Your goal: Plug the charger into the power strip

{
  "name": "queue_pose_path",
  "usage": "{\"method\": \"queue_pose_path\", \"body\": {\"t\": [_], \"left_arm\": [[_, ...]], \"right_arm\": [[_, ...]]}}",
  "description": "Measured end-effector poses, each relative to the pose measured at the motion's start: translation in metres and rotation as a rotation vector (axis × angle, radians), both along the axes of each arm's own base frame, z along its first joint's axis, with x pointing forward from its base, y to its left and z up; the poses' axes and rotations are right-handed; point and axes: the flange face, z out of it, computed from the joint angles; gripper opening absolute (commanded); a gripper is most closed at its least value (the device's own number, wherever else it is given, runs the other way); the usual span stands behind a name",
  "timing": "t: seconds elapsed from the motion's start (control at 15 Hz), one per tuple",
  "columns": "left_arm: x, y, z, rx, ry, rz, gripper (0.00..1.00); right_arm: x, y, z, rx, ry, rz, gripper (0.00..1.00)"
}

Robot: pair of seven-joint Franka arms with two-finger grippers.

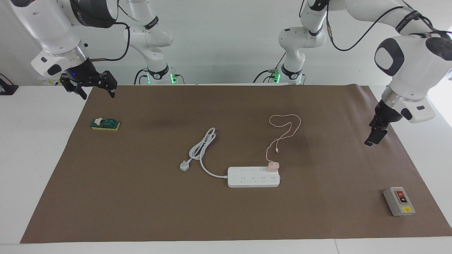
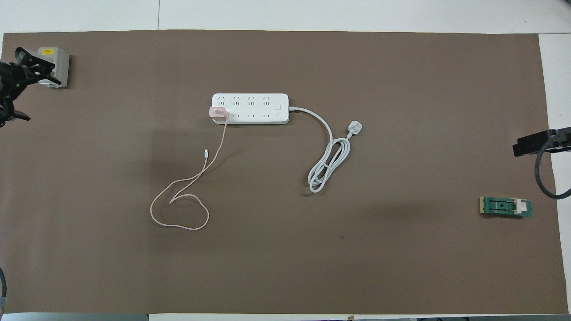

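Charger (image 1: 272, 166) sits plugged in, apart from both fingers.

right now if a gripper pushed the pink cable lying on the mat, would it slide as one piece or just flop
Probably flop. The pink cable is thin and lies in loose loops, so it would likely bend where pushed. One end joins the charger seated on the power strip, so that end should stay anchored. It looks light.

Showing on the mat (image 1: 141, 211): 1 power strip (image 1: 253, 177), 1 charger (image 1: 272, 167) sitting in it, 1 white plug (image 1: 184, 165), 1 grey box (image 1: 399, 201) and 1 green block (image 1: 105, 124). Hanging above: 2 grippers, left (image 1: 375, 135) and right (image 1: 90, 86).
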Motion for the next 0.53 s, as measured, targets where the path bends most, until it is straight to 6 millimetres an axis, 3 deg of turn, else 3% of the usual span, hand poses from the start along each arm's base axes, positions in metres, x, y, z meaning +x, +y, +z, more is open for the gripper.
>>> {"method": "queue_pose_path", "body": {"t": [0.27,0.53], "left_arm": [[-0.038,0.023,0.040,0.026,0.068,-0.348,1.00],[-0.079,0.014,0.073,0.026,0.083,-0.535,1.00]], "right_arm": [[0.000,0.000,0.000,0.000,0.000,0.000,1.00],[0.000,0.000,0.000,0.000,0.000,0.000,1.00]]}}
